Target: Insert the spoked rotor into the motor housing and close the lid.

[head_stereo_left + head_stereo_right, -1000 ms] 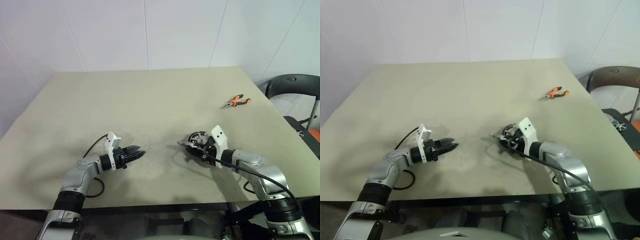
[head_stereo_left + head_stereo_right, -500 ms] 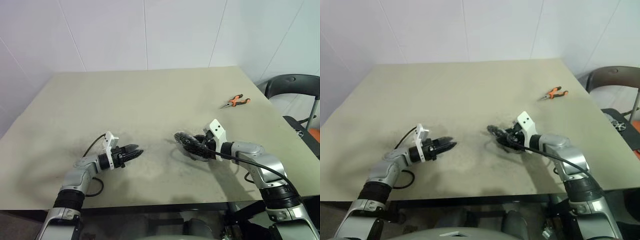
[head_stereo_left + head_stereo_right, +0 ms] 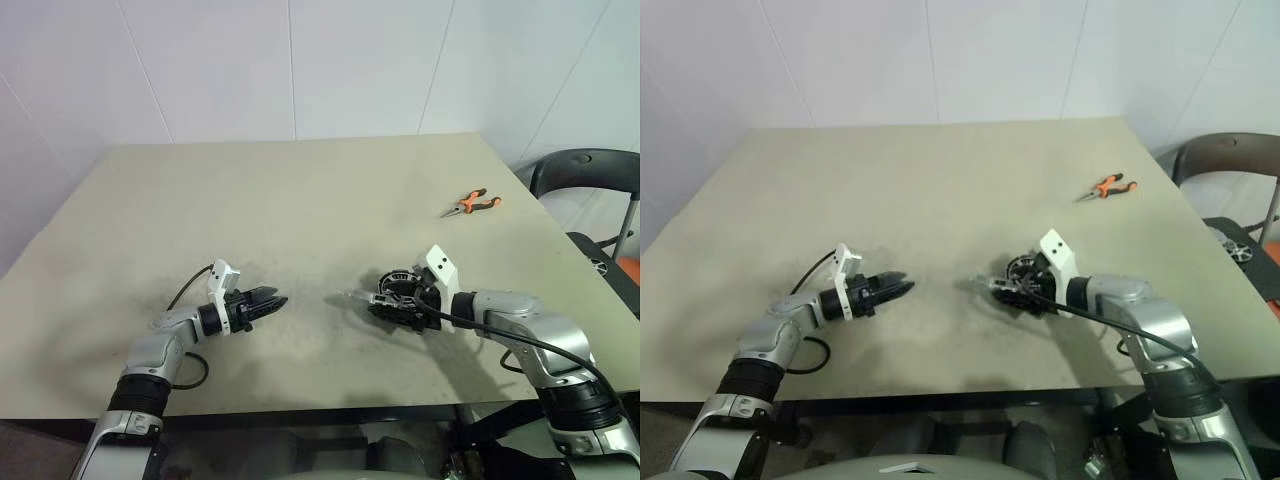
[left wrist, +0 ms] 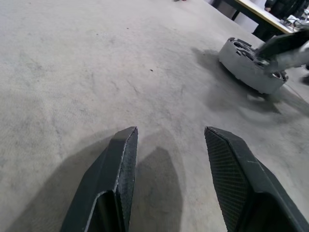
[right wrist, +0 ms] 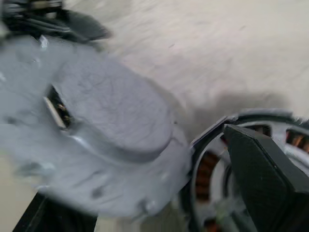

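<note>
Motor housing point(image 5: 241, 164): dark rim, copper windings, spoked rotor point(image 5: 227, 193) seated inside; on table beneath right gripper point(image 3: 385, 300). Lid point(image 5: 111, 130): grey cap, tilted, blurred, between that gripper's spread fingers, partly overlapping housing rim.

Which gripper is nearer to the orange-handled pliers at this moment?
Right. The right gripper is at the motor parts, on the pliers' side of the table; the left gripper hovers across the table, farther away.

Even, bright overhead light; soft shadows on table point(image 3: 300, 200); right wrist view motion-blurred, lid point(image 5: 111, 130) smeared.
</note>
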You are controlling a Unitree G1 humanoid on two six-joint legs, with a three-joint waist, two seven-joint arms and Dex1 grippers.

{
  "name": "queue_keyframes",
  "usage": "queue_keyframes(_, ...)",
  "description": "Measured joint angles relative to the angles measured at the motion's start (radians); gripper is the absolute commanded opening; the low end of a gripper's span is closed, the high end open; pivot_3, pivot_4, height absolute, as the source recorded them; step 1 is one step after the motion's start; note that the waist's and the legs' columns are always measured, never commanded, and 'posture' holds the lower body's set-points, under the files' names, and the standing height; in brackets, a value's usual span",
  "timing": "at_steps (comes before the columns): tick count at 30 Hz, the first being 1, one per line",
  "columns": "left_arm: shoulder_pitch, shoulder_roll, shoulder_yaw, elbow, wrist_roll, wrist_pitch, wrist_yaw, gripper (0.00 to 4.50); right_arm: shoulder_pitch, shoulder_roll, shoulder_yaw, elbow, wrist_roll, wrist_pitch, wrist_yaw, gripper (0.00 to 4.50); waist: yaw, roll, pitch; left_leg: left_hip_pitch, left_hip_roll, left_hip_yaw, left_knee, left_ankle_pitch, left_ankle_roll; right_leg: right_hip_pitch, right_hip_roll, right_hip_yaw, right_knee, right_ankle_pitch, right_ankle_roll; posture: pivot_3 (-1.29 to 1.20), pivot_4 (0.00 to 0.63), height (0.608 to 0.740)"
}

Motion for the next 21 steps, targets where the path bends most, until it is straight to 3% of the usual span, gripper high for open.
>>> queue_keyframes(7, -0.023, -0.008, 0.000, 0.058, 0.021, -0.048, -0.019, 2.36, 0.012, -0.158, -0.006, -0.135, 0.061, 0.005, 0.119, 3.83, 0.000, 0.000, 0.000, 0.003, 0.001, -0.002, 0.000, 0.000, 0.000, 0.003, 0.000, -0.003, 0.000, 0.000, 0.000, 0.00, 0.000, 0.740)
queue_keyframes(13, -0.019, -0.012, 0.002, 0.071, 0.032, -0.075, -0.021, 2.36, -0.012, -0.240, -0.023, -0.092, 0.052, -0.029, 0.161, 3.83, -0.001, 0.000, 0.000, 0.005, 0.001, -0.001, 0.000, 0.000, 0.000, 0.004, 0.000, -0.004, 0.000, 0.000, 0.001, 0.00, 0.000, 0.740)
queue_keyframes(19, 0.006, -0.019, 0.021, 0.043, 0.031, -0.080, -0.022, 2.36, -0.019, -0.256, -0.068, -0.054, 0.058, -0.020, 0.138, 3.83, -0.001, 0.000, 0.000, 0.005, 0.002, -0.001, 0.000, 0.000, 0.000, 0.003, 0.000, -0.004, 0.000, 0.000, 0.001, 0.00, 0.000, 0.740)
queue_keyframes(21, 0.005, -0.023, 0.023, 0.043, 0.030, -0.080, -0.023, 2.36, -0.032, -0.225, -0.086, -0.057, 0.071, 0.001, 0.102, 4.18, 0.000, 0.000, 0.000, 0.004, 0.002, -0.001, 0.000, 0.000, 0.000, 0.003, -0.001, -0.004, -0.001, 0.000, 0.001, 0.00, 0.000, 0.740)
